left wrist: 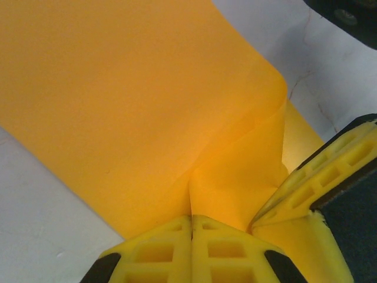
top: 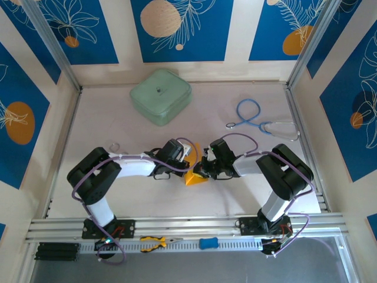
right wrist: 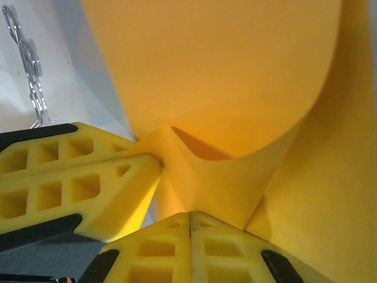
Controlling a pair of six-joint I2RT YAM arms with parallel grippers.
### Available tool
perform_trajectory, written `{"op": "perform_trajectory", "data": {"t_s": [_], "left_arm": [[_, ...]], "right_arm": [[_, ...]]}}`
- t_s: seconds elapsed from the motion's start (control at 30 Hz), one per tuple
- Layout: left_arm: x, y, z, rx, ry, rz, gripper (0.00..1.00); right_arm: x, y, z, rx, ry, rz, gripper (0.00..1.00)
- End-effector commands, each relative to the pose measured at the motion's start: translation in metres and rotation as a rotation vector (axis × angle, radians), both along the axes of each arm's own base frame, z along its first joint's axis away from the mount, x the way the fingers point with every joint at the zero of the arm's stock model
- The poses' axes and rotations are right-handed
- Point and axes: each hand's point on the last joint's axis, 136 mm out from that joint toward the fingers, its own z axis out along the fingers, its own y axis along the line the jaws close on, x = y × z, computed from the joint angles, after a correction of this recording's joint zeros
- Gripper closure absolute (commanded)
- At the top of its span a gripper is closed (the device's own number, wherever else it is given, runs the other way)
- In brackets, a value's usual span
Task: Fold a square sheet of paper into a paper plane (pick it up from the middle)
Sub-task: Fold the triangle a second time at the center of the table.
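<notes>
The square sheet of paper (top: 195,179) is bright orange-yellow and sits mid-table between my two grippers. My left gripper (top: 187,167) is shut on it; in the left wrist view the sheet (left wrist: 129,106) puckers into a crease where my left gripper (left wrist: 191,218) pinches its edge. My right gripper (top: 204,169) is shut on the same sheet, close beside the left one. In the right wrist view the paper (right wrist: 235,71) curls upward from my right gripper (right wrist: 190,214), and the left gripper's fingers (right wrist: 70,177) pinch it at the left. A paper plane is out of view.
A mint-green case (top: 160,96) stands at the back. A blue-tubed stethoscope (top: 259,121) lies at the back right. A small metal piece (top: 113,147) lies just behind the left arm. Yellow-handled pliers (top: 154,241) and a blue item (top: 208,242) rest on the front rail.
</notes>
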Motion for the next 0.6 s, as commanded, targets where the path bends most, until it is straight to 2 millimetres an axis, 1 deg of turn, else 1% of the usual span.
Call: {"op": "perform_trajectory", "data": {"t_s": [0.0,0.07,0.17,0.23,0.3,0.37,0.47,0.57], "left_arm": [[-0.003,0.006,-0.008,0.017,0.03,-0.002,1.0],[-0.003,0.007,-0.008,0.019,0.03,-0.003,1.0],[-0.003,0.007,-0.008,0.023,0.032,-0.003,1.0],[-0.003,0.007,-0.008,0.024,0.031,-0.004,1.0],[-0.003,0.008,-0.008,0.027,0.034,-0.004,1.0],[-0.003,0.007,-0.008,0.029,0.035,-0.004,1.0],[-0.003,0.007,-0.006,0.027,0.036,-0.004,1.0],[-0.004,0.006,-0.007,0.027,0.04,-0.007,1.0]], "right_arm": [[-0.008,-0.007,-0.012,-0.033,0.044,0.0,0.96],[-0.005,-0.005,-0.006,-0.017,0.029,0.003,0.96],[0.003,-0.003,0.01,0.012,-0.01,0.002,0.96],[0.01,-0.004,0.018,0.017,-0.032,-0.005,0.95],[0.015,-0.005,0.023,0.021,-0.046,-0.006,0.95],[0.019,-0.007,0.022,0.02,-0.046,-0.007,0.95],[0.02,-0.012,0.012,0.004,-0.024,-0.019,0.95],[0.016,-0.02,-0.003,-0.018,0.004,-0.035,0.95]]}}
